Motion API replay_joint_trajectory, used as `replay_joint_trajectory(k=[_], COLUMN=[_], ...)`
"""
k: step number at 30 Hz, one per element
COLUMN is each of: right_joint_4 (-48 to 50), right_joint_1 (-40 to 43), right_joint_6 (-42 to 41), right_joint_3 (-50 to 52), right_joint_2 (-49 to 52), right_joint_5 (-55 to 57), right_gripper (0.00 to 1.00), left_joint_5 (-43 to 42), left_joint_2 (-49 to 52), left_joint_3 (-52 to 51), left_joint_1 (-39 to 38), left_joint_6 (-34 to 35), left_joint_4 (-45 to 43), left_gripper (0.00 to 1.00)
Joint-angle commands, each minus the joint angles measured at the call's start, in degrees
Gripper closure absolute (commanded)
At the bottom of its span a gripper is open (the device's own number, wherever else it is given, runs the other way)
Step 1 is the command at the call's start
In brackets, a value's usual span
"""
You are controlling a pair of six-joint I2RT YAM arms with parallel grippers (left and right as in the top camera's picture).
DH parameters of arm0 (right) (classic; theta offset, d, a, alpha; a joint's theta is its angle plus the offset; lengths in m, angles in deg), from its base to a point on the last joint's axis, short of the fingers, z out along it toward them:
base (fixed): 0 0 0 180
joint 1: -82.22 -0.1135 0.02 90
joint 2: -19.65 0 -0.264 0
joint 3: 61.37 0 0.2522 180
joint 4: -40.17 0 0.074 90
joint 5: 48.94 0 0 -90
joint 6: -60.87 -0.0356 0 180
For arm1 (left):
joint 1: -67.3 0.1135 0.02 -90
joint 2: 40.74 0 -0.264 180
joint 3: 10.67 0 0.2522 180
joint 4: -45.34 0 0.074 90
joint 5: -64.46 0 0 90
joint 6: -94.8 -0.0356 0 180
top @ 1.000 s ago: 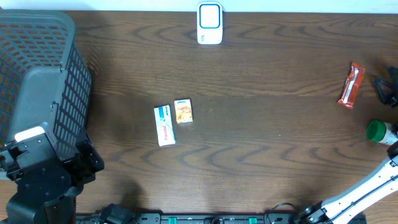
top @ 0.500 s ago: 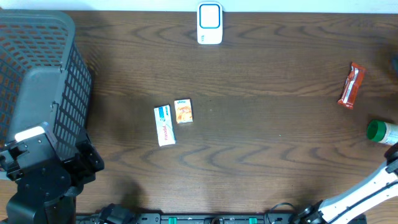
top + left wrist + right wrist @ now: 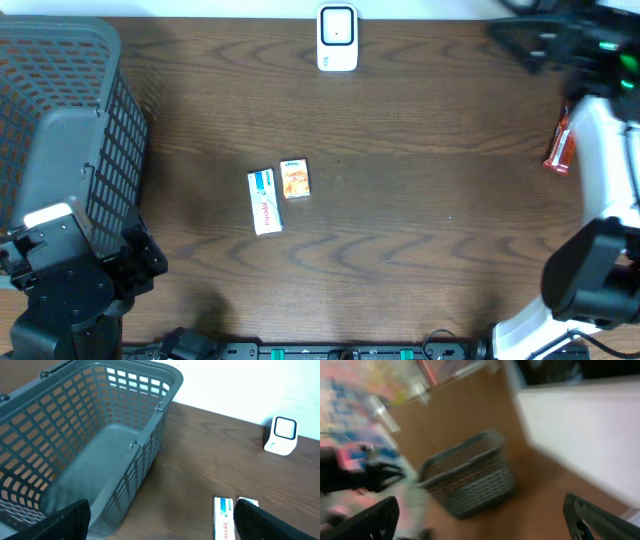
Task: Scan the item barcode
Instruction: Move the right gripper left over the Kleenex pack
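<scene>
**Left hand** (image 3: 160,527): spread wide, empty, touching nothing. Only its two dark fingers (image 3: 67,520) show, at the lower corners of the left wrist view. It sits at the near left of the counter (image 3: 420,220), by the grey basket (image 3: 60,130)

**Right hand** (image 3: 480,527): spread wide, empty, touching nothing. It is raised off the counter towards the far right corner, and its arm is a blurred white-and-black shape in the overhead view. Its own camera view is smeared, and apart from the basket little can be made out in it

**Items**: blue box (image 3: 264,202) and orange box (image 3: 295,179), lying flat just beside each other at mid-counter, well apart from both hands. Whether they touch cannot be told, and the print is too small to read

**Scanner** (image 3: 338,38): white, upright, at the middle of the far edge, well apart from the boxes

**Bar** (image 3: 558,150): red wrapper, right side of the counter, its edge partly covered by the right arm

**Cut off or hidden**: in the left wrist view the blue box runs off the bottom edge, and the orange box lies partly behind one finger
</scene>
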Motion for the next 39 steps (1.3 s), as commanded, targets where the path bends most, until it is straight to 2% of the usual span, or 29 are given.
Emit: replay_joint_trajectory(k=[1, 3, 5, 7, 8, 11, 13, 15, 18, 23, 31, 34, 36, 39], right_joint_4=[-15.5, -36.7, -55.4, -73.1, -82.5, -100.1, -105.8, -109.7, -115.0, -120.9, -122.6, -118.6, -115.7, -117.2], right_joint_1=[-7.8, -12.3, -15.1, -17.0, -18.2, -22.5, -25.3, -27.8, -30.8, -37.5, -48.4, -52.1, -53.7, -54.3], right_joint_6=[16.3, 35.1, 49.7, 62.6, 68.2, 77.3, 81.0, 83.5, 83.6, 83.6, 83.4, 81.4, 72.5, 46.3], right_joint_3=[-0.1, -0.1, -0.1, -0.1, -0.1, -0.1, -0.1, -0.1, -0.1, 2.5, 7.1, 7.8, 7.8, 7.7], right_joint_2=[1.4, 1.5, 1.5, 1.5, 1.5, 1.5, 1.5, 1.5, 1.5, 1.5, 1.5, 1.5, 1.6, 1.6], right_joint_5=[1.1, 2.3, 7.6, 18.3, 27.7, 51.8, 59.1, 60.9, 63.0, 74.2, 70.1, 69.8, 72.3, 78.4], right_gripper=[0.01, 0.01, 0.01, 0.01, 0.01, 0.01, 0.01, 0.01, 0.01, 0.01, 0.01, 0.01, 0.01, 0.01], left_joint_5=[0.5, 0.5, 0.5, 0.5, 0.5, 0.5, 0.5, 0.5, 0.5, 0.5, 0.5, 0.5, 0.5, 0.5], left_joint_2=[-0.1, -0.1, -0.1, -0.1, -0.1, -0.1, -0.1, -0.1, -0.1, -0.1, -0.1, -0.1, -0.1, -0.1], left_joint_3=[0.5, 0.5, 0.5, 0.5, 0.5, 0.5, 0.5, 0.5, 0.5, 0.5, 0.5, 0.5, 0.5, 0.5], left_joint_1=[0.2, 0.2, 0.2, 0.2, 0.2, 0.2, 0.2, 0.2, 0.2, 0.2, 0.2, 0.2, 0.2, 0.2], left_joint_6=[0.3, 0.3, 0.3, 0.3, 0.3, 0.3, 0.3, 0.3, 0.3, 0.3, 0.3, 0.3, 0.3, 0.3], left_joint_4=[-0.2, -0.2, -0.2, -0.2, -0.2, -0.2, -0.2, -0.2, -0.2, -0.2, -0.2, -0.2, -0.2, -0.2], left_gripper=[0.09, 0.08, 0.09, 0.08, 0.09, 0.09, 0.09, 0.09, 0.09, 0.09, 0.09, 0.09, 0.09, 0.09])
